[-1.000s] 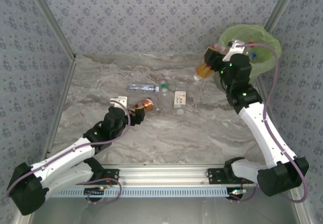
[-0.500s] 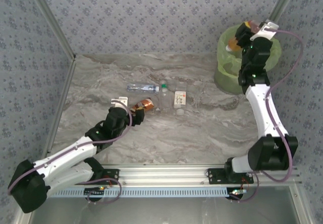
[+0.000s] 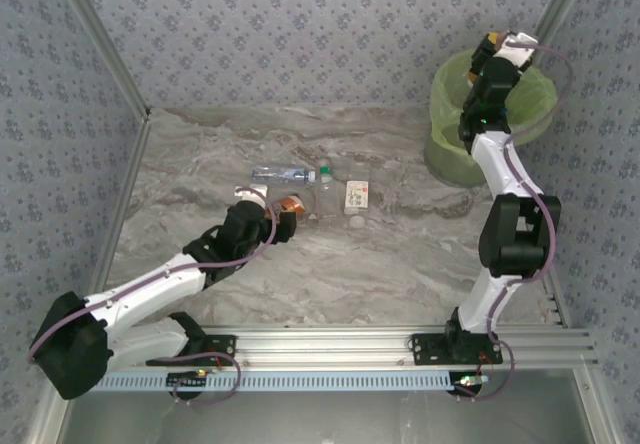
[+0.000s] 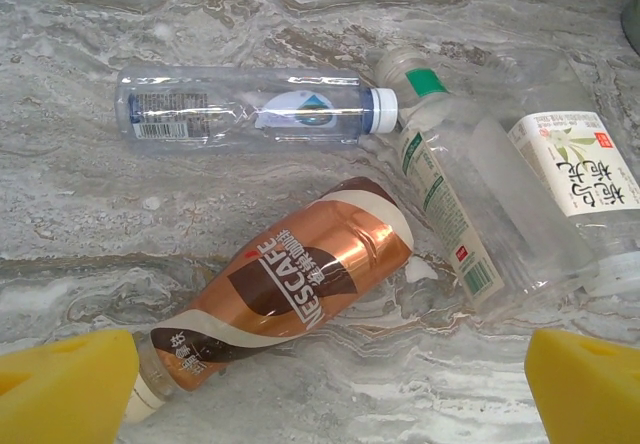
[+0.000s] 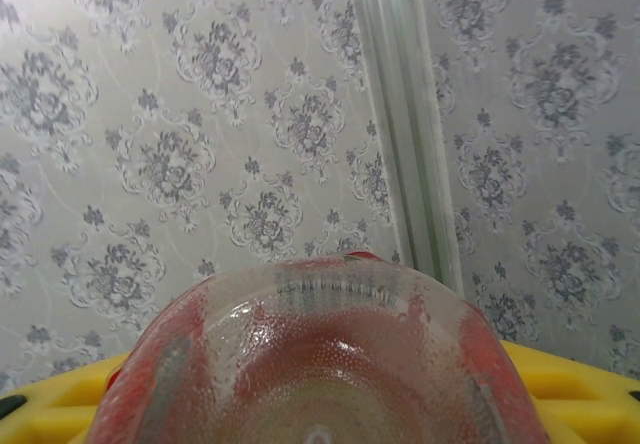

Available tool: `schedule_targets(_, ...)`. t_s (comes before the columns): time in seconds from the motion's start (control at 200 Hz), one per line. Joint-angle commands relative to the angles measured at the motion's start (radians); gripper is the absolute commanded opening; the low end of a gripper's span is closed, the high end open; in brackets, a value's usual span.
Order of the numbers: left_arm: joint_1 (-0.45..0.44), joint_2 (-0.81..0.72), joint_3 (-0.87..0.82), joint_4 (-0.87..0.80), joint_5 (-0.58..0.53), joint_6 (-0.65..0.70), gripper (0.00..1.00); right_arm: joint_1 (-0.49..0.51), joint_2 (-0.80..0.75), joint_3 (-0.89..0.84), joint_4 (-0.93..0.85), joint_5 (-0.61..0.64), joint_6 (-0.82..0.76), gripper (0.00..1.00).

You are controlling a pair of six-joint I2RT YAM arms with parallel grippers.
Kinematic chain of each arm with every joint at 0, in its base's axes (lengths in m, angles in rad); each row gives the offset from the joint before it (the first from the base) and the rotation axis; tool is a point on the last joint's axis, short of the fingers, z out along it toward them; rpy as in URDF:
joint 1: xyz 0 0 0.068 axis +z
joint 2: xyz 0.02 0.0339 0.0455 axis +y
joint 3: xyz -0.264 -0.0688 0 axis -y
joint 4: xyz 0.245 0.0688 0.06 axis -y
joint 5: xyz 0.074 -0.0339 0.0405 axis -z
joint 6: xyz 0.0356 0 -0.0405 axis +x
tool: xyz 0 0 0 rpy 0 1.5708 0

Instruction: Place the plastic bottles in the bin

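Note:
A copper-labelled plastic bottle (image 4: 300, 284) lies on the marble table, and my left gripper (image 4: 325, 399) stands open just short of it, yellow fingertips (image 4: 65, 384) wide on either side. Beyond it lie a clear bottle with a blue label (image 4: 255, 114), a green-capped bottle (image 4: 445, 204) and a white-labelled bottle (image 4: 575, 164). From above, the left gripper (image 3: 280, 214) is at the copper bottle (image 3: 291, 205). My right gripper (image 3: 492, 52) is raised over the lime-green bin (image 3: 448, 154), shut on a red-labelled bottle (image 5: 320, 364) whose base faces the camera.
Patterned walls close in the table on the left, back and right, with a metal corner post (image 5: 405, 114) right behind the held bottle. The bin stands in the far right corner. A small white cap (image 3: 357, 221) is on the end of the white-labelled bottle.
The right arm swung up and back, carrying its bottle from the bin's left side to above the bin. The left gripper crept forward to the copper bottle.

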Motion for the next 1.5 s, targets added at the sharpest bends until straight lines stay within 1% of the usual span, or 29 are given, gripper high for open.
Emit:
schedule_targets(0.0, 0.007, 0.014, 0.035, -0.017, 0.009, -0.014, 0.99, -0.018, 0.039, 0.101, 0.008, 0.039, -0.075, 0.58)
schedule_targets(0.085, 0.007, 0.020, 0.037, -0.017, 0.005, -0.017, 0.99, -0.028, 0.071, 0.147, -0.041, 0.030, -0.093, 0.60)
schedule_targets(0.18, 0.007, 0.023, 0.037, -0.015, 0.001, -0.020, 0.99, -0.050, 0.087, 0.179, -0.141, 0.000, -0.054, 0.63)
schedule_targets(0.295, 0.006, 0.029, 0.040, -0.014, -0.003, -0.019, 0.99, -0.087, 0.101, 0.208, -0.257, -0.085, 0.014, 0.71)
schedule_targets(0.35, 0.007, 0.030, 0.043, -0.018, -0.003, -0.020, 0.99, -0.099, 0.105, 0.219, -0.308, -0.128, 0.039, 0.79)
schedule_targets(0.395, 0.006, 0.032, 0.047, -0.019, -0.001, -0.022, 0.99, -0.108, 0.105, 0.224, -0.342, -0.171, 0.052, 0.83)
schedule_targets(0.465, 0.007, 0.032, 0.044, -0.020, -0.002, -0.025, 0.99, -0.116, 0.098, 0.225, -0.383, -0.205, 0.067, 0.87)
schedule_targets(0.71, 0.007, 0.033, 0.038, -0.020, -0.002, -0.037, 0.99, -0.120, 0.034, 0.177, -0.401, -0.225, 0.079, 0.91)
schedule_targets(0.884, 0.009, 0.040, 0.048, -0.048, -0.027, -0.057, 0.99, -0.119, 0.001, 0.162, -0.430, -0.220, 0.106, 0.94)
schedule_targets(1.099, 0.032, 0.035, 0.054, -0.092, -0.034, -0.092, 0.99, -0.109, -0.075, 0.077, -0.425, -0.234, 0.129, 0.96)
schedule_targets(1.184, 0.054, 0.036, 0.054, -0.111, -0.027, -0.106, 0.99, -0.104, -0.121, 0.026, -0.418, -0.243, 0.130, 0.96)
schedule_targets(1.384, 0.143, 0.047, 0.050, -0.129, 0.041, -0.153, 0.99, -0.097, -0.221, -0.070, -0.437, -0.283, 0.134, 0.98)
schedule_targets(1.494, 0.171, 0.047, 0.043, -0.125, 0.059, -0.173, 0.99, -0.088, -0.271, -0.104, -0.462, -0.314, 0.137, 0.99)
